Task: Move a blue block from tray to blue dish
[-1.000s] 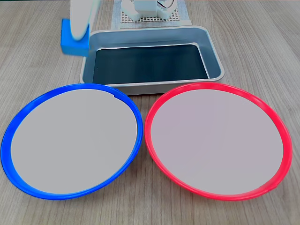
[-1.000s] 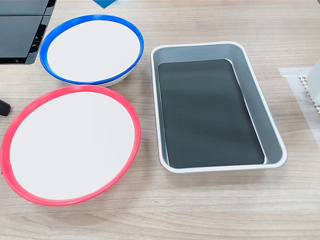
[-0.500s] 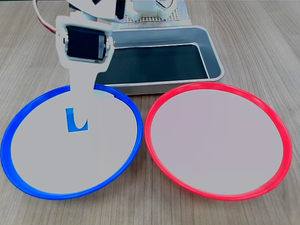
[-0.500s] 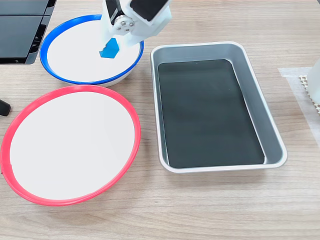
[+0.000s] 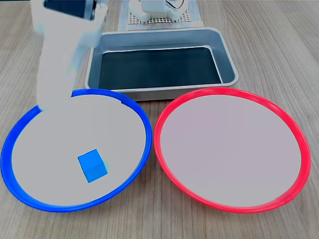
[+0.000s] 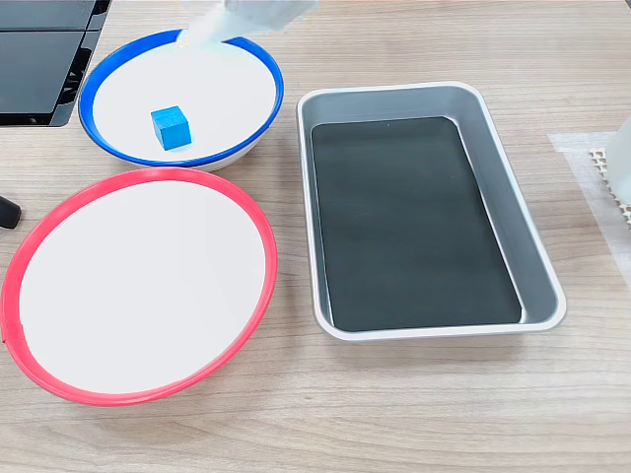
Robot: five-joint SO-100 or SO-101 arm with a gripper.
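Small bright blue cube w/ plain matte faces, the blue block (image 5: 92, 165) (image 6: 171, 127), sits flat on the pale grey centre of the big round shallow blue-rimmed plate, the blue dish (image 5: 142, 127) (image 6: 271, 89). In a fixed view it lies towards the dish's near part, free on all sides, nothing touching it. Rectangular grey metal pan w/ rounded corners, raised smooth sides & dark black floor, the tray (image 5: 227, 55) (image 6: 498, 168), holds nothing visible. Same-size round red-rimmed plate (image 5: 164, 117) (image 6: 261, 222) beside the blue dish, pale centre bare. Tabletop (image 5: 279, 45) (image 6: 414, 414) is light wood-grain laminate. Blurred white plastic arm w/ gripper (image 5: 52, 102) (image 6: 202, 30) hangs over the dish's far rim, well apart from the block; too smeared to tell whether fingers are spread or closed, but nothing held that I can see. White perforated base plate (image 5: 159, 20) behind tray.
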